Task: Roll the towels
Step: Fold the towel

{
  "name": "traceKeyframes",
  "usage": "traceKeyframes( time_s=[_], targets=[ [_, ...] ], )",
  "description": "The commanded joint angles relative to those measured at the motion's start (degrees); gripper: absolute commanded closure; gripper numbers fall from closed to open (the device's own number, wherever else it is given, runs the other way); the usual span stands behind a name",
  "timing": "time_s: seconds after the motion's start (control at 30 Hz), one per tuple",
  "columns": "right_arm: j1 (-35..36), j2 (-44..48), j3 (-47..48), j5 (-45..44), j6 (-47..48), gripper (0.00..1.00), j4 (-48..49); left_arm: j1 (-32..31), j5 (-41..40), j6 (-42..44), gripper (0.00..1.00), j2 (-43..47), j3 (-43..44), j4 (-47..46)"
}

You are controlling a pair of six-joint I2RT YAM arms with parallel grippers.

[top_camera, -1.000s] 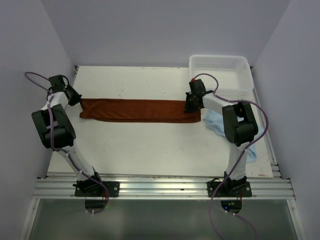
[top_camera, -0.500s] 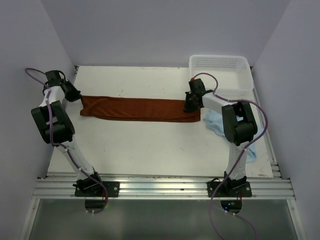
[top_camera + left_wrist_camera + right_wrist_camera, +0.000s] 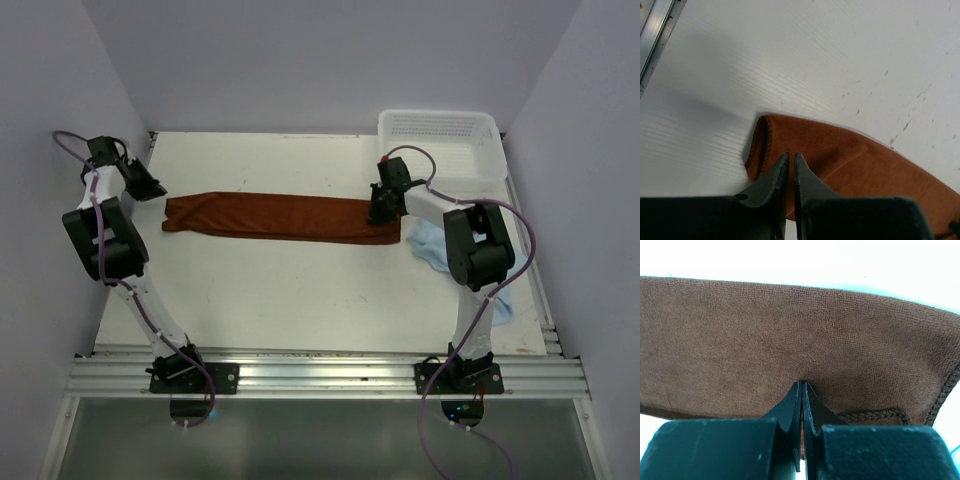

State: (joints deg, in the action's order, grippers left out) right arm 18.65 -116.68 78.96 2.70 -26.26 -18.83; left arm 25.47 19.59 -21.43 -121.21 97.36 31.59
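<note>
R claw [image 3: 801, 384] is pinching brown towel [image 3: 280, 217] end twd table's [image 3: 300, 300] right edge; L claw [image 3: 791, 155] is hovering, barely parted, empty; roll tight, edges aligned

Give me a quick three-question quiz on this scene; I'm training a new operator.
1. True or false: the long rust-brown cloth towel lies inside the white plastic mesh basket.
2. Which gripper pinches that towel? A) left gripper B) right gripper C) both
3. Where does the crumpled light blue cloth towel lie?
Key: 1 false, it lies stretched flat on the table. 2 B; the left gripper holds nothing. 3 On the table beside the right arm, partly hidden by it.
</note>
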Motion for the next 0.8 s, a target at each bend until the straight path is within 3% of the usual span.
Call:
traceKeyframes(
  time_s=[0.0, 0.2, 0.4, 0.6, 0.77],
  targets=[
    [-0.20, -4.78, -1.09, -3.67, 2.09, 1.00, -2.88, 1.15, 2.55, 1.83, 0.88, -1.48, 4.76, 2.59],
    [-0.11, -4.87, -1.09, -3.58, 2.09, 1.00, -2.62, 1.24, 3.52, 3.41, 0.83, -1.32, 4.77, 2.78],
    [-0.11, -2.77, -1.09, -2.96, 2.35, 0.98, -3.14, 0.37, 3.88, 3.85, 0.76, 8.08, -7.97, -6.80],
    [-0.55, 5.22, -1.35, -2.96, 1.48, 0.80, -4.81, -5.78, -1.39, 5.61, 0.72, 18.89, -14.65, -9.71],
    [-3.09, 11.29, -3.02, -2.52, -0.37, 0.63, -6.39, -12.02, -11.14, 7.63, 0.68, 27.07, -17.90, -9.53]
  ],
)
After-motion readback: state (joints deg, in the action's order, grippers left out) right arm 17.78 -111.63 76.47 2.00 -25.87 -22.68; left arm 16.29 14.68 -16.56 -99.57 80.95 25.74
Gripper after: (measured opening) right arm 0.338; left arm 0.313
